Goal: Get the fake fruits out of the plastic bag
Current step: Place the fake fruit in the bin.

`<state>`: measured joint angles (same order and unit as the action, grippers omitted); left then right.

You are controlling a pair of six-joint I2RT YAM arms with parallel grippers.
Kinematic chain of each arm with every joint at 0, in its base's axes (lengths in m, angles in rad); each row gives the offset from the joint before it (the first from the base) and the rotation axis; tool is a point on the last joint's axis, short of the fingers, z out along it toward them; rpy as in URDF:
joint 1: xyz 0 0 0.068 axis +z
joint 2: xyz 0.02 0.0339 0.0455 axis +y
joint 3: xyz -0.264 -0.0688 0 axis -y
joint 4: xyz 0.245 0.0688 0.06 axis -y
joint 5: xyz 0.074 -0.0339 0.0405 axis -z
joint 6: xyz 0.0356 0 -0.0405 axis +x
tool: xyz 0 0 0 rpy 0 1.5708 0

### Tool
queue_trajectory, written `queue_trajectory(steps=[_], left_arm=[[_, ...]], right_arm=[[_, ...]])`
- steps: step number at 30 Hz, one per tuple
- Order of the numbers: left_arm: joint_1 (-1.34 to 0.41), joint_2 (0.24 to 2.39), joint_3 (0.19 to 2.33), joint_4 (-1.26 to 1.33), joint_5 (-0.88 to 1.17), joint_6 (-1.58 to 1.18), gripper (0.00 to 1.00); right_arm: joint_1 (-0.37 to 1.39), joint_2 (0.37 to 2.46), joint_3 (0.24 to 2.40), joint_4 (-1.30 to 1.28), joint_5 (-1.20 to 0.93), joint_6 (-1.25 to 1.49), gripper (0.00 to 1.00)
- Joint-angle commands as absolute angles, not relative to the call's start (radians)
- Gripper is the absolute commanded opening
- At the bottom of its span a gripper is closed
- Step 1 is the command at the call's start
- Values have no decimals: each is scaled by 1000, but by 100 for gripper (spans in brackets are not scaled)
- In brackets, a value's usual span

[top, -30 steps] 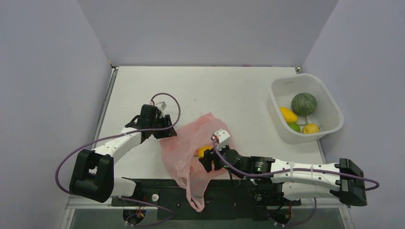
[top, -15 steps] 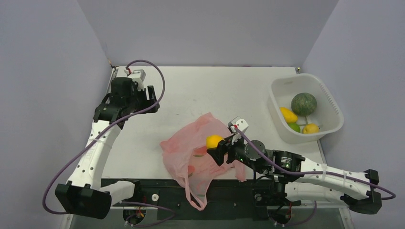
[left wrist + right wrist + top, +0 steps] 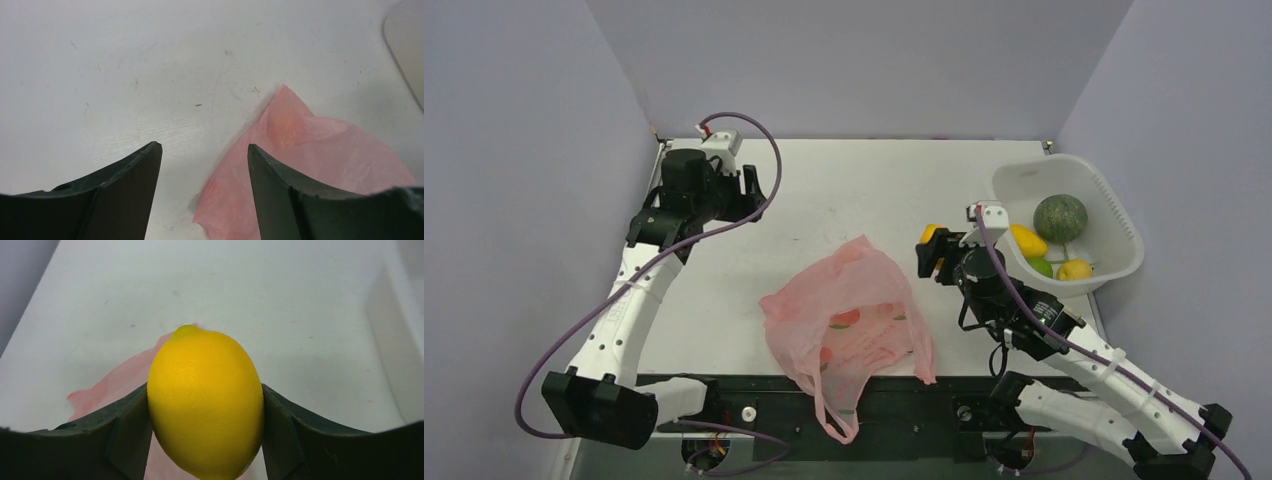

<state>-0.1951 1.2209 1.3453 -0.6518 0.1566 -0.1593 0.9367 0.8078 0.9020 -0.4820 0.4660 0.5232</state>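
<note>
The pink plastic bag lies crumpled near the table's front, its handles hanging over the edge. Reddish shapes show through it; I cannot tell fruit from print. My right gripper is shut on a yellow lemon, held above the table between the bag and the tub. In the right wrist view the lemon fills the gap between both fingers. My left gripper hangs at the back left, open and holding nothing, well away from the bag. Its wrist view shows bare table between the jaws and the bag beyond.
A white tub stands at the right edge. It holds a dark green melon, two yellow fruits and a green lime. Purple walls close in the table on three sides.
My right gripper drew the lemon out of the bag and carried it up and right toward the tub. My left gripper left the bag, opened and swung to the back left.
</note>
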Motion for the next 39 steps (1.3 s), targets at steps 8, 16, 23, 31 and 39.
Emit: queue_trajectory(steps=[8,16,23,31,39], left_arm=[[-265,1149,1047,-377,177,-91,61],[-265,1157,1029,-352,201,-71,61],[-266,1154,1020,-334,266,-55,61],[-301,1156,1014,-326,327,-32,61],[-305,1189,1024,-338,322,-31,61]], right_arm=[[383,856,856,-463,786,618,0],[1,1073,819,-328,531,627,9],[-74,1117,746,-232,451,602,70],[-70,1097,775,-265,424,571,84],[253,930,795,-335,436,472,83]])
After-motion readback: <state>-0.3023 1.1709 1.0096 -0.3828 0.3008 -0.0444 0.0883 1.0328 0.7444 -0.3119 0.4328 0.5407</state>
